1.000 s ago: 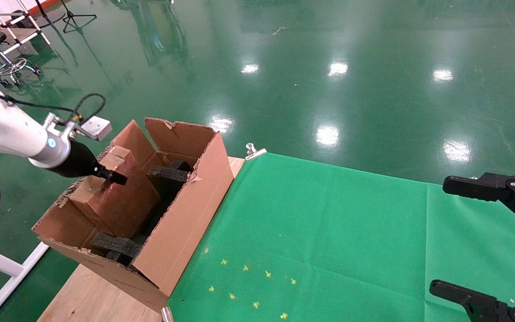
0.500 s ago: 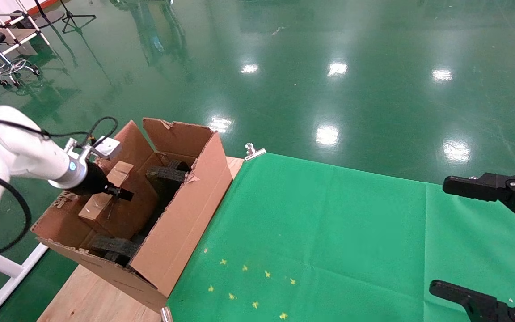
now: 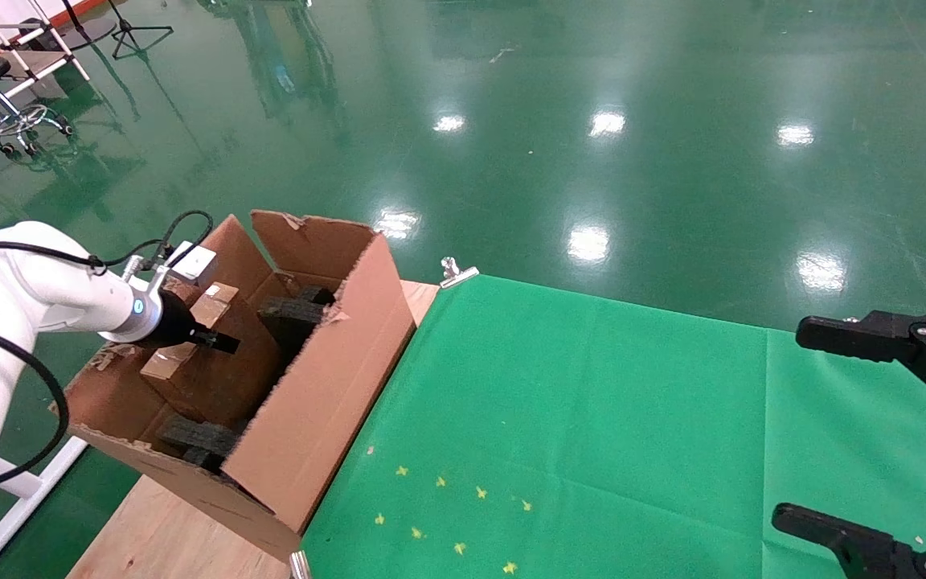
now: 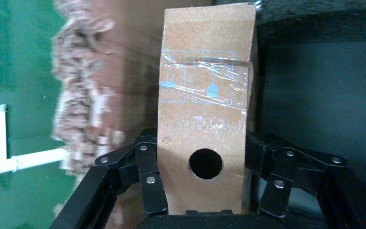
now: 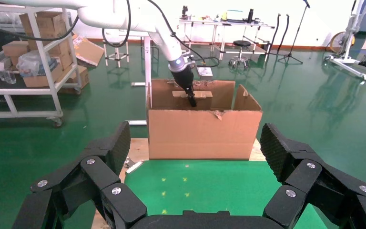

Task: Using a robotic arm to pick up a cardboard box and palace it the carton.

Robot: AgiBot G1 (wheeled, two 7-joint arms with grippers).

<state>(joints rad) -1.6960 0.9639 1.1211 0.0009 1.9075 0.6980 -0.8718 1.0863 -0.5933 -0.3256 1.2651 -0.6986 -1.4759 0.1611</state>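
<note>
The robotic arm is my left arm, white with a blue light ring, and it reaches into the carton (image 3: 326,402) at the table's left end. Its gripper (image 3: 222,343) is shut on the cardboard box (image 3: 218,384), which stands on edge inside the carton against its far wall, beside black foam blocks (image 3: 294,314). In the left wrist view the gripper (image 4: 202,143) clamps both sides of the taped cardboard box (image 4: 205,95), and the round hole (image 4: 205,164) faces the camera. My right gripper (image 3: 788,424) is open and empty at the right edge; its own view shows it (image 5: 195,143) facing the carton (image 5: 202,133).
A green cloth (image 3: 592,418) with small yellow marks (image 3: 447,515) covers the table to the right of the carton. Bare wooden board (image 3: 157,531) shows under the carton. A metal clip (image 3: 455,272) sits at the far edge. A shelf with boxes (image 5: 28,52) stands beyond.
My left arm has swung in over the carton and lowered the cardboard box deeper into it. The carton has shifted slightly. The right arm has not moved.
</note>
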